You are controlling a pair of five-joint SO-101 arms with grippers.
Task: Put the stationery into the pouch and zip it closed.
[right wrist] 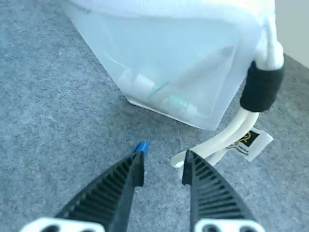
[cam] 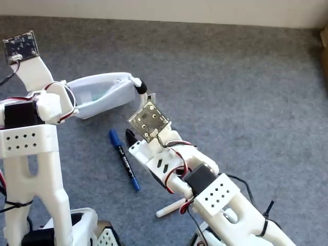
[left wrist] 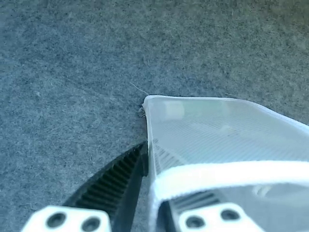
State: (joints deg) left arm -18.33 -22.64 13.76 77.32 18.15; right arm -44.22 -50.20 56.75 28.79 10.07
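A translucent white pouch [cam: 102,95] lies on the grey carpet with its mouth held up and open. My left gripper [left wrist: 152,166] is shut on the pouch's rim [left wrist: 217,171] at its left end, one black finger [left wrist: 116,179] outside the wall. Inside the pouch [right wrist: 169,63] lie some pale stationery pieces. My right gripper [right wrist: 162,166] stands open just in front of the pouch's right end, close to its white pull cord [right wrist: 212,142] and black sleeve [right wrist: 260,87]. A blue pen [cam: 123,159] lies on the carpet beside the right gripper [cam: 132,137]; its tip [right wrist: 141,147] peeks past one finger.
A white stick-like piece [cam: 171,207] lies partly under the right arm near the front. A small printed tag [right wrist: 251,141] hangs off the cord. Open carpet stretches to the right and far side. The left arm's base [cam: 31,169] stands at the front left.
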